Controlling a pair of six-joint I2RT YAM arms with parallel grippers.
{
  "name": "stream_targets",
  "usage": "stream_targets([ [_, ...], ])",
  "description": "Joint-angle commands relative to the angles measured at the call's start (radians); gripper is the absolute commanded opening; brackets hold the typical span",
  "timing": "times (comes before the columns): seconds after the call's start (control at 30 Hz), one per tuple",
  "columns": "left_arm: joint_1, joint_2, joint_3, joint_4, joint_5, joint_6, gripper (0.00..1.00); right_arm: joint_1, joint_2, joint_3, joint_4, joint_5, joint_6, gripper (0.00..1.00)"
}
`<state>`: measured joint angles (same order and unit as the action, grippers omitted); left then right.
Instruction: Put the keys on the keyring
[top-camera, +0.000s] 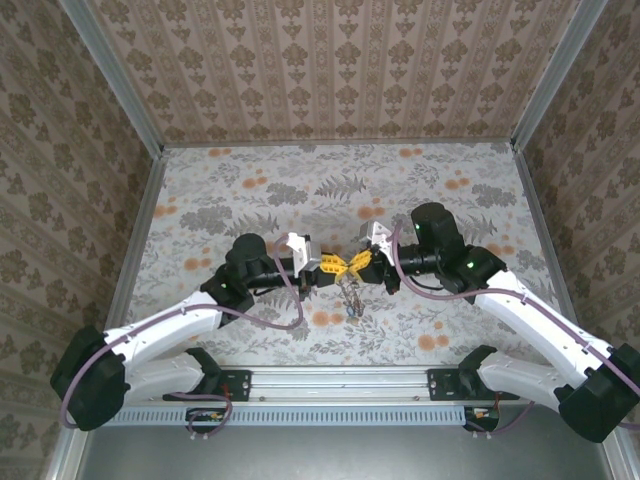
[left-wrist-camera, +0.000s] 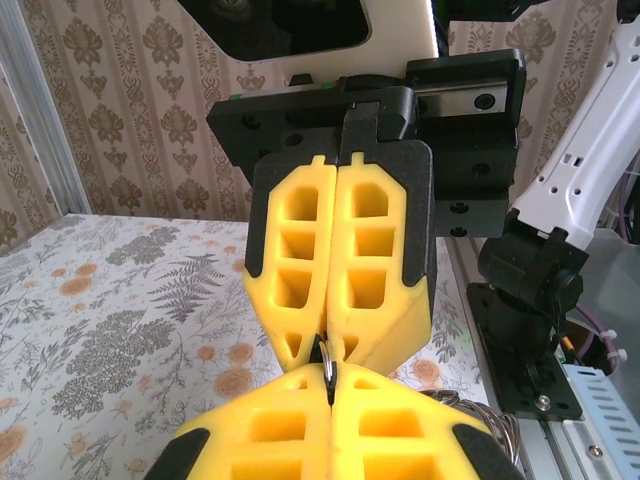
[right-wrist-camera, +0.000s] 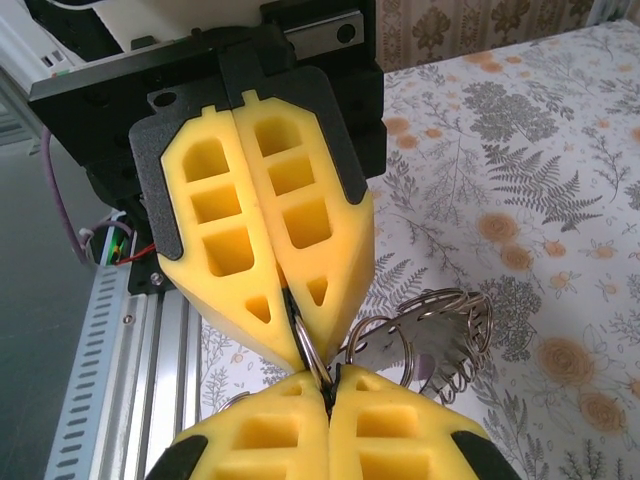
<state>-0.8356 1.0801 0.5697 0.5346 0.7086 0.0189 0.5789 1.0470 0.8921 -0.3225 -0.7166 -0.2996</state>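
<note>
Your left gripper (left-wrist-camera: 330, 388) has its yellow fingers (left-wrist-camera: 265, 435) pressed flat together. A thin wire loop of the keyring (left-wrist-camera: 328, 366) is caught in the seam at their tips. Your right gripper (left-wrist-camera: 332, 345) meets it nose to nose, its own fingers clenched on that same loop, so the two sets of tips nearly touch with only the wire between them. In the right wrist view you see the pinch from the other side, with the right gripper (right-wrist-camera: 328, 388) at the bottom and the left gripper (right-wrist-camera: 300, 350) above it. The wire runs from one seam into the other. The rest of the keyring (right-wrist-camera: 450, 335) spills out just beside the tips as a bunch of overlapping metal rings, some with a wavy, toothed edge. A flat strip of bare metal (right-wrist-camera: 395, 350) lies among those rings, and you cannot tell whether it is the blade of the key. From overhead, the two grippers join over the middle of the flowered table (top-camera: 250, 180). The bunch (top-camera: 352, 298) dangles just below the meeting point, toward the near edge. Whether its lowest ring touches the table you cannot tell. Both arms reach in from the near corners, above the metal rail (top-camera: 340, 380) along the front edge.
</note>
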Motion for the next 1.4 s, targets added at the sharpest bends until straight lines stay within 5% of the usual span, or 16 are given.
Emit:
stream_targets([
  [0.0,-0.020,-0.032,0.003,-0.033,0.013,0.040,0.00,0.019,-0.025,0.025,-0.012,0.008,-0.067,0.00],
  [0.53,-0.028,0.013,0.071,-0.290,-0.087,0.127,0.09,0.080,-0.005,0.181,-0.290,0.178,-0.337,0.00],
  [1.07,-0.051,0.067,0.126,-0.312,-0.123,0.109,0.00,0.055,0.028,0.219,-0.297,0.033,-0.331,0.00],
  [1.17,-0.055,0.074,0.142,-0.309,-0.119,0.085,0.20,0.057,0.048,0.231,-0.308,0.022,-0.337,0.00],
  [1.37,-0.059,0.086,0.174,-0.337,-0.096,0.086,0.21,0.065,0.067,0.239,-0.346,0.067,-0.363,0.00],
])
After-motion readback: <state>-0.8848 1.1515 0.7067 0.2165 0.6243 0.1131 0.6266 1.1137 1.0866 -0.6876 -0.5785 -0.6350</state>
